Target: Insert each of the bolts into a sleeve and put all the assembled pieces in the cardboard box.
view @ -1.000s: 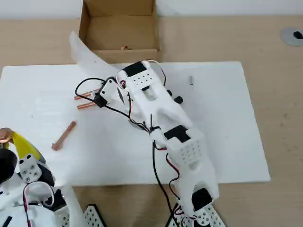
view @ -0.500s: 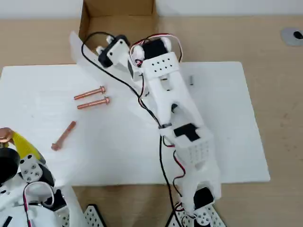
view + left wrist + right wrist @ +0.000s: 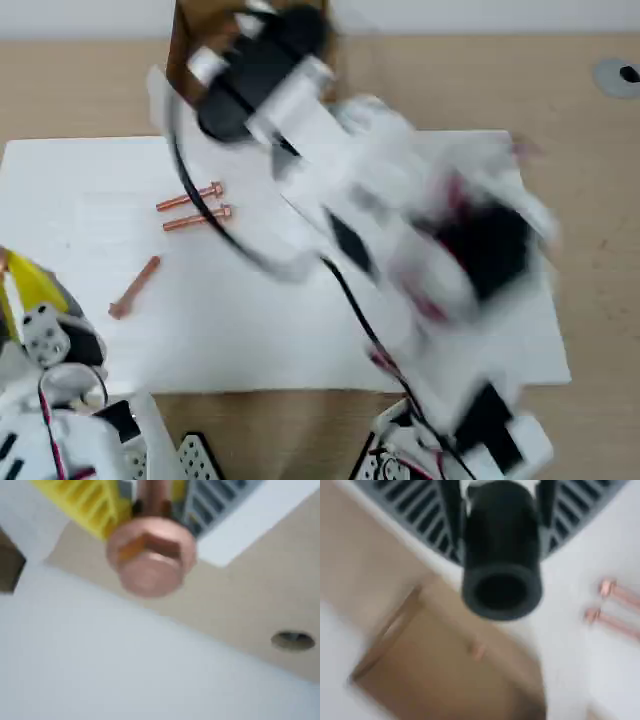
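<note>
Pointing its hex head at the wrist camera, a copper bolt (image 3: 150,560) sits clamped by the shank in the left gripper (image 3: 151,497), at the near-left corner of the surface (image 3: 250,330). The black sleeve (image 3: 501,550) it must enter is pinched in the right gripper (image 3: 501,492), well apart by the cardboard box (image 3: 445,680), bore open outward. Three loose bolts (image 3: 190,197) lie between them.

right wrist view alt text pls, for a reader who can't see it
A black sleeve is clamped in the right gripper, its open bore facing the camera, with the cardboard box beyond it. Two copper bolts lie side by side on the white sheet nearby.
</note>
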Robot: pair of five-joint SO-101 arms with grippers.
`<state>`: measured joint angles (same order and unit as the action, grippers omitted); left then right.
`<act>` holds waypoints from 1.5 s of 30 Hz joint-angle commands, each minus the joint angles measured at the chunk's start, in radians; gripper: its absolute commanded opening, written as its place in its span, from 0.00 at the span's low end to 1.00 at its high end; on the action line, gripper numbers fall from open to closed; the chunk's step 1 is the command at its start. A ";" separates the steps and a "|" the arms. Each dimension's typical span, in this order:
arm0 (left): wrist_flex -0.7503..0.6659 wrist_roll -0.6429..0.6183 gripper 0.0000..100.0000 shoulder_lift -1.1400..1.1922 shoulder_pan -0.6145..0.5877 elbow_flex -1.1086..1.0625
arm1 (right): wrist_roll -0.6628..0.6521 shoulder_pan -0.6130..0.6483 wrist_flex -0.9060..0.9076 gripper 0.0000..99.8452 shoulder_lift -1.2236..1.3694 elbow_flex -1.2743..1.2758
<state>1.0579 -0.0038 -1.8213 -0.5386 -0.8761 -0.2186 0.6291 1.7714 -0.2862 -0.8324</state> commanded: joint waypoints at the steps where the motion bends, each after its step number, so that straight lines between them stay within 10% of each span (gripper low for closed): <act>1: -0.164 -0.009 0.01 -0.001 -0.006 -0.081 | 0.008 0.010 0.015 0.01 -0.133 -0.036; 7: -0.304 -0.009 0.01 0.002 -0.003 -0.123 | 0.018 0.018 0.008 0.01 -0.255 0.302; 12: -0.336 -0.008 0.01 0.002 0.087 -0.124 | 0.282 0.097 -0.083 0.01 -0.343 0.702; 32: -0.328 -0.130 0.00 0.225 0.304 0.006 | 0.344 0.208 -1.232 0.01 -1.164 2.046; 45: -0.206 -0.158 0.00 0.243 0.761 0.083 | 0.344 0.325 -1.286 0.01 -1.336 2.265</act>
<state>0.8477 -0.1573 -1.5819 0.1903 -0.8654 0.1174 0.9314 0.5178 -1.5873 1.4231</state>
